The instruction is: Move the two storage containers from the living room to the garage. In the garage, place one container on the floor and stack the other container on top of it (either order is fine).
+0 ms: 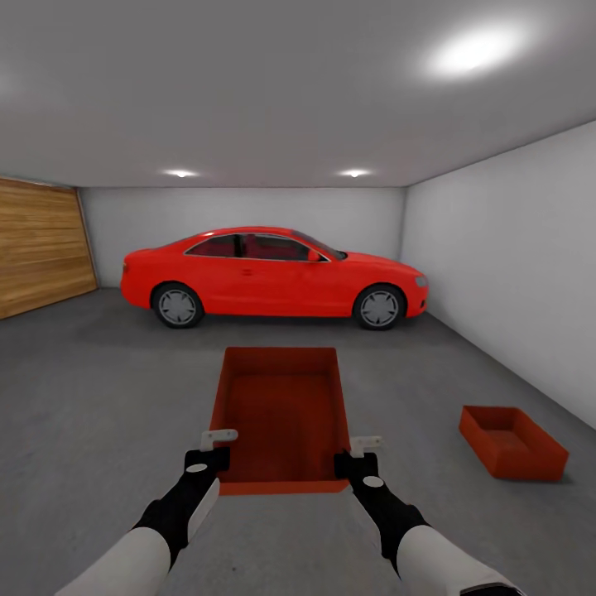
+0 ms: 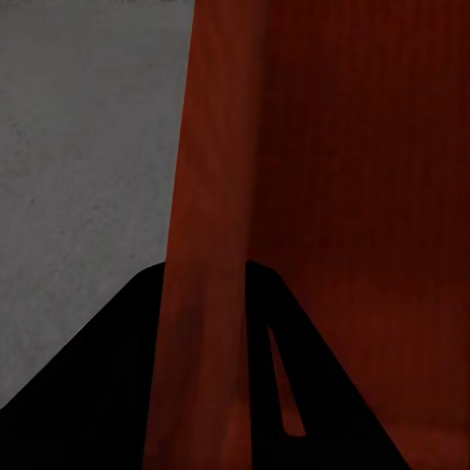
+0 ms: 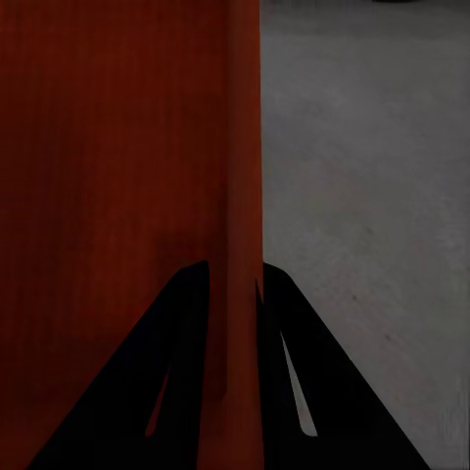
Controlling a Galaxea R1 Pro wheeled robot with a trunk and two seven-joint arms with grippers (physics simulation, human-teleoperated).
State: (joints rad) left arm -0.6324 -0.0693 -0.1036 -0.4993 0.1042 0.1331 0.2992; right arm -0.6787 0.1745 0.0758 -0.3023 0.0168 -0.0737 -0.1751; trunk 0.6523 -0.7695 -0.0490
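I am in the garage. One orange-red storage container (image 1: 281, 418) hangs in front of me above the dark grey floor (image 1: 99, 397), carried by both arms. My left gripper (image 1: 217, 447) is shut on its left wall (image 2: 211, 245) near the front corner. My right gripper (image 1: 354, 454) is shut on its right wall (image 3: 240, 215). In each wrist view a wall runs between two black fingers (image 2: 108, 392) (image 3: 166, 392). The second storage container (image 1: 513, 441) rests on the floor to the right, close to the white wall.
A red car (image 1: 273, 277) is parked across the back of the garage. A wooden panelled door (image 1: 41, 248) lines the left side. A white wall (image 1: 513, 265) runs along the right. Bare floor lies to the left and between me and the car.
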